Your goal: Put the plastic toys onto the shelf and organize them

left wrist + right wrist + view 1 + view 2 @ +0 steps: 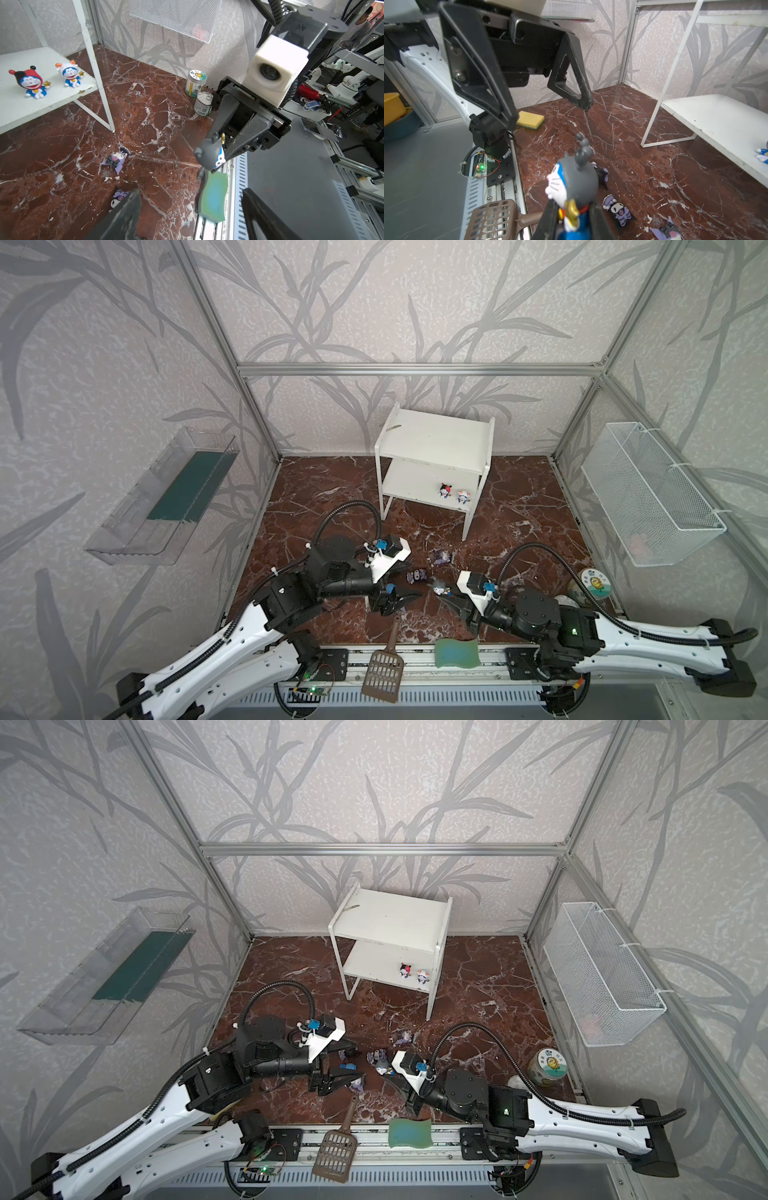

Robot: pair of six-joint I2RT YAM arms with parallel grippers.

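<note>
My right gripper (572,209) is shut on a grey-headed blue toy (571,182), held above the floor near the front; the toy shows in both top views (438,586) (382,1067). Facing it, my left gripper (190,193) stands open and empty, a short way from the toy (209,155). The white shelf (434,456) stands at the back; on its lower board sit a red-black-headed toy (445,491) and a white-headed one (462,497). Purple toys (417,576) (441,556) (618,209) lie on the marble floor between the grippers and the shelf.
A brown scoop (384,672) and a green sponge (457,652) rest on the front rail. Two cans (195,83) (203,104) stand at the right wall below the mesh basket (648,493). A yellow sponge (530,120) lies at the front left. A clear tray (162,497) hangs on the left wall.
</note>
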